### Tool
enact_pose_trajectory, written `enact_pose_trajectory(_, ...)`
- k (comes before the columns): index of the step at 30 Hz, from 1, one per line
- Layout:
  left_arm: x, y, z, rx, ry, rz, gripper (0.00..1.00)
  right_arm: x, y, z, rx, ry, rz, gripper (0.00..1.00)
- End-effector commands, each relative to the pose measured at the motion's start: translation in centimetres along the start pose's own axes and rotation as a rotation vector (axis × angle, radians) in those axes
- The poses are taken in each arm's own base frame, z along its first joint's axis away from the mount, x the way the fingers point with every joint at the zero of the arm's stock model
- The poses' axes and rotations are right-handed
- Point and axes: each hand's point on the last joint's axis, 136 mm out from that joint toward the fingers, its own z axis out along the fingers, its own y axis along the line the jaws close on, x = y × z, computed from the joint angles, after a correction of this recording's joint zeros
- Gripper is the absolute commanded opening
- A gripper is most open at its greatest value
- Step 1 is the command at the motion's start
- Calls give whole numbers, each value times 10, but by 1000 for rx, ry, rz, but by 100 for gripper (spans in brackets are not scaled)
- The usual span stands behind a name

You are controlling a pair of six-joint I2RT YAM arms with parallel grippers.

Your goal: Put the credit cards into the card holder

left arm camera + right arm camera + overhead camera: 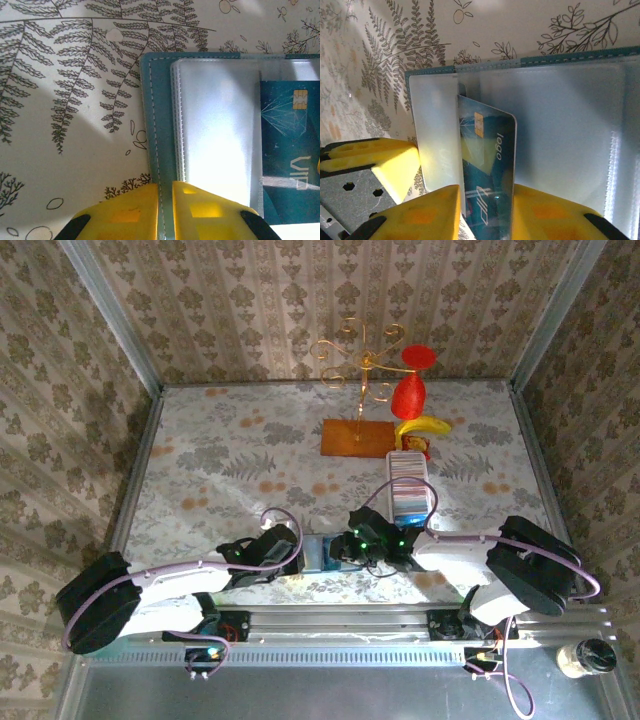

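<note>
Nearest you, your left gripper (166, 200) is pinching the teal cover edge of the open card holder (159, 125), which is lying flat on the worktop (75, 100) between the two arms. Be holding that pinch steady so the holder is not sliding.

Your right gripper (487, 210) is standing with its fingers parted on either side of the blue credit card (487, 150). The card's far end is sitting at the mouth of a clear sleeve (435, 130). I cannot tell whether the pads are bearing on the card or are clear of it.

To do this step well, be pushing the card straight along the sleeve, square to its opening. Be releasing only once it is seated.

Glare on the plastic is making it hard to read how deep the card is lying. Farther off, the credit cards (410, 495) in the white tray (408, 456) are too small to count.
</note>
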Motion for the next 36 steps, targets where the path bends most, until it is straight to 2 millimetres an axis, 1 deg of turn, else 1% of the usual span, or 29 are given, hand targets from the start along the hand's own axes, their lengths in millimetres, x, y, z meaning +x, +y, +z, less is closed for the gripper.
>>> enact_pose_trajectory(1, -2, -5, -1, 9, -10, -5, 16, 0, -10, 2, 74, 5, -33, 31)
enact_pose_trajectory(6, -2, -5, -1, 7, -9, -5, 16, 0, -7, 6, 79, 17, -46, 26)
enact_pose_trajectory(11, -1, -4, -1, 9, -7, -8, 15, -3, 0, 10, 73, 15, -56, 25)
enact_pose_trajectory(13, -1, -4, -1, 10, -7, -7, 15, -4, 1, 11, 73, 9, -55, 22)
enact_pose_trajectory(17, 0, -4, -1, 10, -7, -7, 15, -8, -1, 12, 84, -16, -40, 18)
enact_pose_trajectory(20, -1, -4, -1, 10, -9, -8, 15, -13, -5, 9, 97, -52, -26, 15)
enact_pose_trajectory(22, -1, -4, -1, 11, -9, -7, 15, -14, -8, 8, 100, -69, -17, 11)
enact_pose_trajectory(25, -1, -4, -1, 11, -10, -7, 15, -16, -8, 9, 90, -82, -1, 8)
enact_pose_trajectory(32, 0, -5, -1, 15, -9, -5, 14, -15, -8, 15, 77, -76, 9, 9)
enact_pose_trajectory(36, -1, -5, -1, 14, -11, -6, 14, -8, -3, 18, 54, -35, -12, 18)
